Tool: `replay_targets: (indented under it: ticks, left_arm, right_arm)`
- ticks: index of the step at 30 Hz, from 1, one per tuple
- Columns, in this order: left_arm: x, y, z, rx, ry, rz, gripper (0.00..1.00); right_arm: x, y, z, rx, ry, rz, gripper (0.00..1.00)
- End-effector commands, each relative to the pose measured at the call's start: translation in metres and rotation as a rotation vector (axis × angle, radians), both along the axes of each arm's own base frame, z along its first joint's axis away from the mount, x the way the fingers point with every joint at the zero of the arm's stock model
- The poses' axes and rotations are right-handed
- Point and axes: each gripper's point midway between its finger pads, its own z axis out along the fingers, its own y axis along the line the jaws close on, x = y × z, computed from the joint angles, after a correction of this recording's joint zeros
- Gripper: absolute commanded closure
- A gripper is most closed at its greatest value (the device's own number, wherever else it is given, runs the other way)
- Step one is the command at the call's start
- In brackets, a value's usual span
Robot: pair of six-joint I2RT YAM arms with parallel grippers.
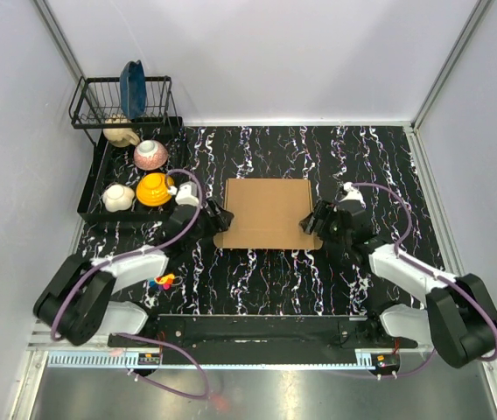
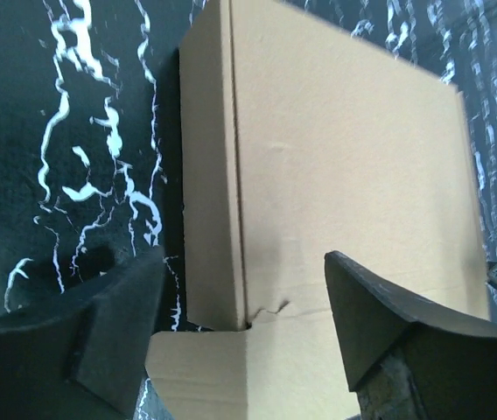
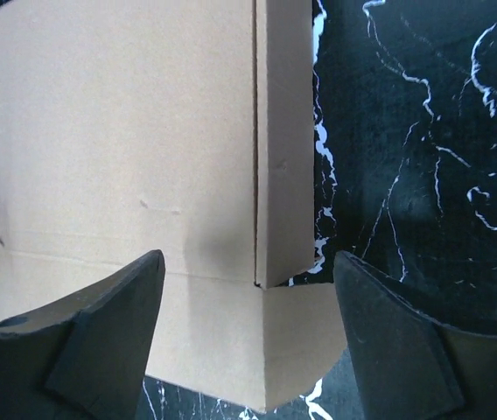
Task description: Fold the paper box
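Note:
The paper box (image 1: 268, 213) stands as a brown cardboard box with raised sides in the middle of the black marbled table. Its side flaps are turned down along creases. My left gripper (image 1: 216, 219) sits at its near left corner and my right gripper (image 1: 314, 219) at its near right corner. In the left wrist view the left gripper (image 2: 244, 306) is open, with the box (image 2: 345, 157) and its corner tab lying between the fingers (image 2: 100, 332). In the right wrist view the right gripper (image 3: 248, 297) is open too, straddling the box (image 3: 117, 140) at its corner tab. Neither gripper clamps anything.
A black tray (image 1: 91, 197) at the far left holds a pink bowl (image 1: 150, 155), a yellow bowl (image 1: 155, 189) and a white bowl (image 1: 118, 197). Behind it stands a wire rack (image 1: 122, 96) with a blue item. A small colourful toy (image 1: 163, 282) lies near the left arm.

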Motion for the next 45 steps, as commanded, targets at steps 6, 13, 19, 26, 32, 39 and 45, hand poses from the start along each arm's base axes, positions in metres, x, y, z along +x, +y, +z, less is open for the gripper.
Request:
replay_targets:
  ticks: [6,13,19,26,32,39,45]
  left_arm:
    - [0.010,0.036,0.079,-0.031,-0.175,0.172,0.21]
    - [0.011,0.048,0.037,-0.206,-0.054,0.253,0.84]
    - [0.018,0.040,0.015,-0.323,0.006,0.243,0.97]
    - [0.030,0.025,0.004,-0.381,0.023,0.207,0.96]
    - [0.030,0.011,-0.001,-0.419,0.035,0.135,0.97]
    - [0.034,0.003,0.003,-0.450,0.019,0.095,0.98]
    - [0.031,-0.001,0.002,-0.449,0.029,0.067,0.99]
  right_arm:
    - [0.014,-0.027,0.061,-0.052,-0.140,-0.095,0.19]
    - [0.022,-0.046,0.041,0.038,-0.091,-0.164,0.70]
    - [0.032,-0.052,0.025,0.134,-0.051,-0.169,0.97]
    - [0.045,-0.037,0.011,0.204,-0.016,-0.127,1.00]
    - [0.048,-0.026,-0.001,0.242,0.013,-0.089,1.00]
    - [0.048,-0.023,-0.007,0.268,0.009,-0.083,1.00]
    - [0.047,-0.015,-0.009,0.295,0.031,-0.040,1.00]
